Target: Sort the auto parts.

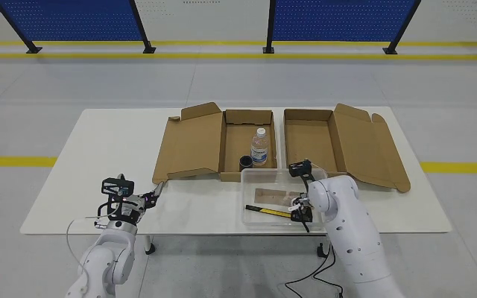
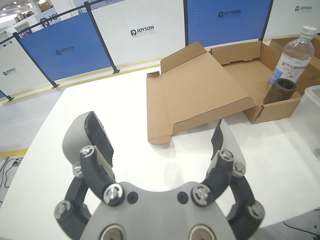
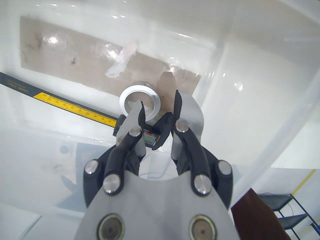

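A: Two cardboard boxes are being shown open on the white table (image 1: 89,164), flaps splayed flat. Left box (image 1: 250,138) and right box (image 1: 309,145) are being seated side by side toward the far edge.

B: Contents being seen?

A: Left box is being occupied by a clear bottle (image 1: 259,147), upright with a white cap, and by a black cylinder (image 1: 245,162) standing just beside it against the near wall.

B: Bin?

A: Clear plastic bin (image 1: 268,172) is being seated just in front of the boxes, at the near edge. Its floor is being partly covered by a brown sheet (image 3: 75,56). A caliper (image 3: 72,108), yellow scale up, is being shown lying flat in it.

B: Grippers?

A: Left gripper (image 2: 162,136) is being held wide open with nothing between the fingers, over bare table near the left box's flap. Right gripper (image 3: 158,99) is being held down inside the bin, partly open and set astride the wall of a silver ring (image 3: 140,87), one finger over the bore and one outside. Contact can't be told.

B: Ring position?

A: It is being shown flat on the bin floor, at the brown sheet's edge, just beside the caliper's display head.
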Motion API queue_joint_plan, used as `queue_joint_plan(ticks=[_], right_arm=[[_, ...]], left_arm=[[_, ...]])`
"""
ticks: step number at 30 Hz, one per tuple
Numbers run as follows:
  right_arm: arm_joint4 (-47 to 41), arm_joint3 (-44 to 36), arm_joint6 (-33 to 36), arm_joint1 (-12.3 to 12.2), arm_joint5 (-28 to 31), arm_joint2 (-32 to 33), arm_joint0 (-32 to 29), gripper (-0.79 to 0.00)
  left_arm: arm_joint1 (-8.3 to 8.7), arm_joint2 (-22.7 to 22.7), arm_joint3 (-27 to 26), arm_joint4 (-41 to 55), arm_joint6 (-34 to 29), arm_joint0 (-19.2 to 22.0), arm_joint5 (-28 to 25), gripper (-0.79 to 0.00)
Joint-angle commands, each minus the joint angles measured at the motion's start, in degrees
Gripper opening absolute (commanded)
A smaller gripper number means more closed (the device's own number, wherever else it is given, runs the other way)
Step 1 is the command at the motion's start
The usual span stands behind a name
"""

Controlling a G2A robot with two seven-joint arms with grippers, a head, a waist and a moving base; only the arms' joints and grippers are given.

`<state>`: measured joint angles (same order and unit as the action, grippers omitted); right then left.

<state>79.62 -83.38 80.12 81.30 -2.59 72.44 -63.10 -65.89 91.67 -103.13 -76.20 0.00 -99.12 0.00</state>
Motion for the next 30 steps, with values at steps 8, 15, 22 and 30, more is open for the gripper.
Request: queue_joint_plan(ticks=[8, 15, 22, 30], right_arm=[[1.86, 1.63, 0.49, -0.11, 1.15, -1.39, 1.17, -0.523], [1.89, 3.69, 0.75, -0.04, 3.26, -2.79, 2.49, -0.511], [1.37, 4.77, 1.98, 0.16, 5.52, -4.89, 3.37, -0.514], [2.24, 6.06, 2.15, 0.05, 5.72, -5.19, 4.09, -0.529]], left_arm=[[0.00, 0.00, 0.00, 0.00, 0.00, 0.00, 0.00, 0.000], [0.00, 0.00, 0.00, 0.00, 0.00, 0.00, 0.00, 0.000], [0.00, 0.00, 0.00, 0.00, 0.00, 0.00, 0.00, 0.000], [0.00, 0.00, 0.00, 0.00, 0.00, 0.00, 0.00, 0.000]])
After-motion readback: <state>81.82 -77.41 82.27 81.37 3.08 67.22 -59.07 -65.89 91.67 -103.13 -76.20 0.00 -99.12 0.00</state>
